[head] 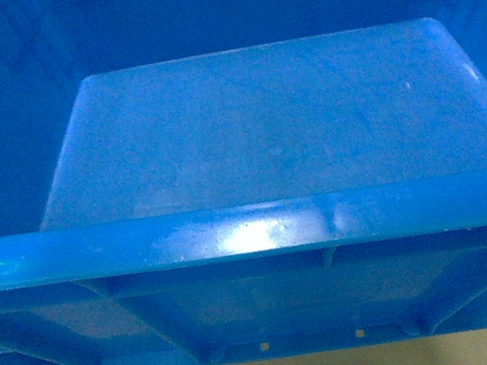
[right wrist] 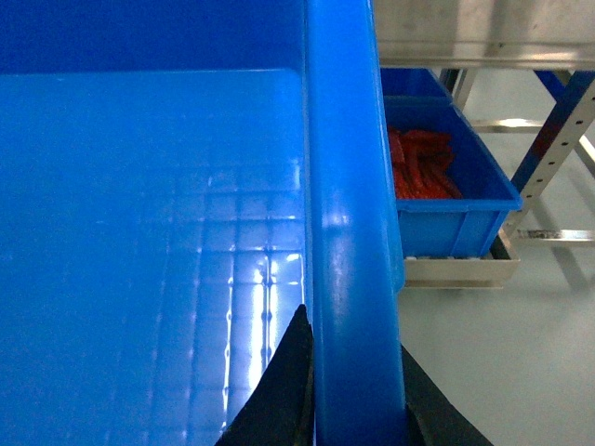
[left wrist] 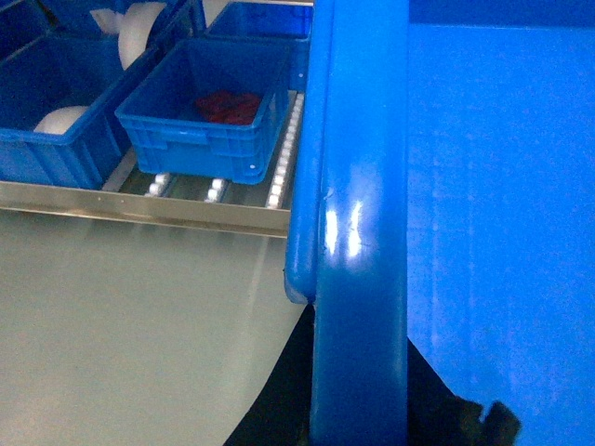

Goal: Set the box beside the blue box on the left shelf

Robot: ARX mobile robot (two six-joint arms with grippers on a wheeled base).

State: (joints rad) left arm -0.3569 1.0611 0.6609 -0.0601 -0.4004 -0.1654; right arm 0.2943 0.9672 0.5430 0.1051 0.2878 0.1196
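Note:
The box (head: 251, 232), a large bright-blue crate, fills the head view, its smooth floor and near rim toward me and pale floor below it. My left gripper (left wrist: 361, 327) is shut on the box's left rim (left wrist: 358, 186), with a black finger on each side. In the same way, my right gripper (right wrist: 351, 327) is shut on the right rim (right wrist: 344, 167). In the left wrist view, the left shelf (left wrist: 186, 209) shows rows of white rollers. On it stands a smaller blue box (left wrist: 209, 102) with red pieces inside, apart from the held box.
More blue bins (left wrist: 46, 130) holding white objects stand left of that box on the shelf. In the right wrist view, another blue bin (right wrist: 446, 200) with red pieces sits on a low metal rack (right wrist: 548, 139). Pale grey floor (left wrist: 130, 325) lies before the shelf.

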